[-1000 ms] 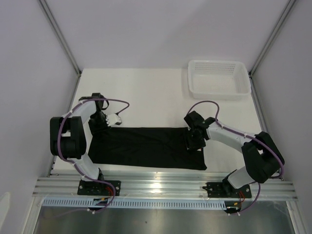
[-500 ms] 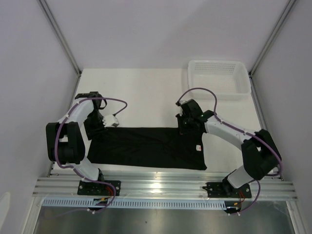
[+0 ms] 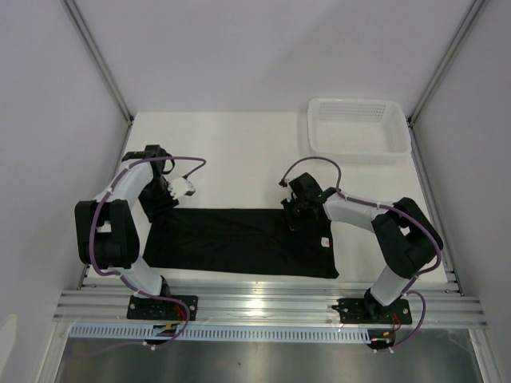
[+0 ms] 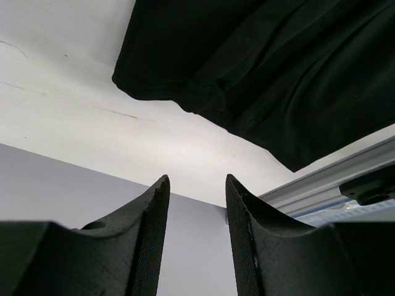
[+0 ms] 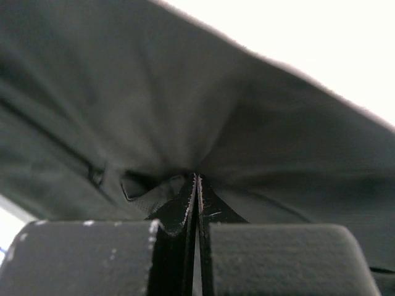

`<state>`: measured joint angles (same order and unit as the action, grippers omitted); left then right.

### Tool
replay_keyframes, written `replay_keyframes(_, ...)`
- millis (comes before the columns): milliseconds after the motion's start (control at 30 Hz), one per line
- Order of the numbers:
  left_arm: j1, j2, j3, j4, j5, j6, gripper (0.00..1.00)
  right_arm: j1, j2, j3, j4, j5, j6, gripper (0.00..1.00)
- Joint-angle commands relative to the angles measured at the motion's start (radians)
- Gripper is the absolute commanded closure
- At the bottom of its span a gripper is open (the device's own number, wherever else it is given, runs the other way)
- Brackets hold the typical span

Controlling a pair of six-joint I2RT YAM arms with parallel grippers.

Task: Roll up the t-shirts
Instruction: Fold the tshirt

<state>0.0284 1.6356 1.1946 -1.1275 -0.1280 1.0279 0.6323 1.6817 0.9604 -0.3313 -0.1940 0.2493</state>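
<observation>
The black t-shirt (image 3: 239, 243) lies flat, folded into a long band, across the near part of the white table, with a small pale label (image 3: 325, 242) near its right end. My right gripper (image 3: 294, 214) is at the shirt's far edge, right of centre. Seen from the right wrist, the gripper (image 5: 196, 179) is shut and the dark fabric (image 5: 185, 92) puckers toward its tips. My left gripper (image 3: 165, 196) hovers by the shirt's far left corner. The left wrist view shows this gripper (image 4: 196, 185) open and empty, the shirt (image 4: 278, 68) lying beyond it.
A white mesh basket (image 3: 358, 128) stands at the back right corner of the table (image 3: 239, 152). An aluminium rail (image 3: 271, 307) runs along the near edge, carrying both arm bases. Pale walls close in on the left and right.
My right gripper slid left and farther back along the shirt, from its right end to its far edge, and closed on fabric there. My left gripper rose slightly near the far left corner.
</observation>
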Motion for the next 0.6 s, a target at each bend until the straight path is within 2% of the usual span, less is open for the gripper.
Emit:
replay_keyframes(0, 0.001, -0.002, 0.025, 0.015, 0.018, -0.037, 0.55, 0.030, -0.028, -0.022, 0.037, -0.093, -0.027, 1.00)
replay_keyframes(167, 0.001, 0.000, 0.025, 0.017, 0.016, -0.038, 0.55, 0.041, -0.010, -0.022, 0.029, -0.119, -0.027, 1.00)
replay_keyframes(367, 0.001, 0.012, 0.020, 0.025, -0.001, -0.035, 0.55, 0.090, -0.082, -0.055, 0.040, -0.173, -0.033, 1.00)
replay_keyframes(567, 0.001, 0.018, 0.030, 0.025, 0.002, -0.043, 0.55, 0.133, -0.039, -0.071, 0.034, -0.200, -0.036, 1.00)
